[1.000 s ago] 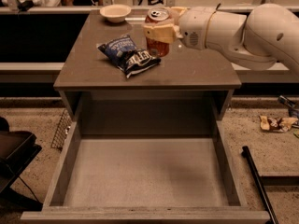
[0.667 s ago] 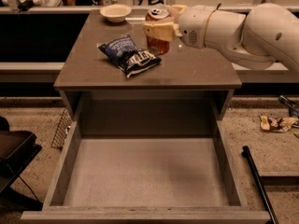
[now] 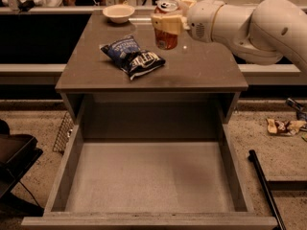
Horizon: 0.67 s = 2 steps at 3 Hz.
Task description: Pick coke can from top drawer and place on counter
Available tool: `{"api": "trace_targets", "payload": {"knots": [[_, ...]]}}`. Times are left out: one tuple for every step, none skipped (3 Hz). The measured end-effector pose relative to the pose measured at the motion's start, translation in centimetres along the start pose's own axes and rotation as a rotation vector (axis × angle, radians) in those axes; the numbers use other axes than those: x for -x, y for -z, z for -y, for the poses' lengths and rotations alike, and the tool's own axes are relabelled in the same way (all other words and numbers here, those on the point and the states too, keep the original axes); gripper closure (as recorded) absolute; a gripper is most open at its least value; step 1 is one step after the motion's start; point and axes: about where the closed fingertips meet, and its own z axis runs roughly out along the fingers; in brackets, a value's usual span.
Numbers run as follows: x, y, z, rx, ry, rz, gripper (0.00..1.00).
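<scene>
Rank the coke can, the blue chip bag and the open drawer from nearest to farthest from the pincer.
1. Coke can, gripped by the pincer itself.
2. Chip bag, lying on the counter nearby.
3. Top drawer, open below the counter.

The gripper (image 3: 171,14), closed on the coke can (image 3: 166,40) over the far part of the counter (image 3: 201,73), had pale cream fingers (image 3: 163,23), flat and blocky, yellower than the rest. Right behind the fingers came a rounded white wrist shell (image 3: 206,18) with a small patch of fine dots on its side. Further back from the fingers the arm (image 3: 273,25) swelled into smooth, glossy white casings with dark seams, one bearing a small dark round mark
</scene>
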Motion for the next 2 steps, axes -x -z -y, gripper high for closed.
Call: {"api": "trace_targets", "payload": {"knots": [[0.0, -0.3, 5.3, -0.109, -0.044, -0.012, 1.00], [-0.8, -0.4, 11.5, -0.225, -0.078, -0.043, 1.00]]}}
